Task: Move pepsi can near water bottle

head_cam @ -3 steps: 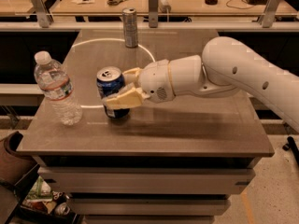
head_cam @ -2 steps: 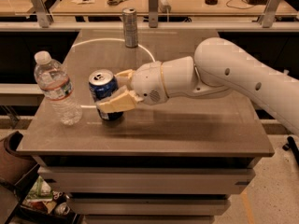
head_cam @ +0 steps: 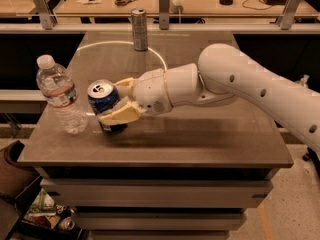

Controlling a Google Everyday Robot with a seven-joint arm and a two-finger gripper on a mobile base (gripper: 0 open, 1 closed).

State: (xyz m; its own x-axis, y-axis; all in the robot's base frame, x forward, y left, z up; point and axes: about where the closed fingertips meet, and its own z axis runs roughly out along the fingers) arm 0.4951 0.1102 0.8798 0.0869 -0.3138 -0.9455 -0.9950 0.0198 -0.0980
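Note:
The pepsi can, dark blue with a silver top, is upright near the left of the brown table. My gripper reaches in from the right and is shut on the can, one cream finger in front of it and one behind. The can's base is at or just above the tabletop; I cannot tell which. The water bottle, clear with a white cap and a red-and-white label, stands upright just left of the can, a small gap between them.
A taller slim silver-grey can stands at the table's far edge. A white ring is marked on the tabletop. Behind is a workbench with scissors and small items. Clutter lies on the floor at the lower left.
My gripper has carried the pepsi can leftward toward the water bottle, and the gap between them has shrunk. The bottle and the silver can have not moved.

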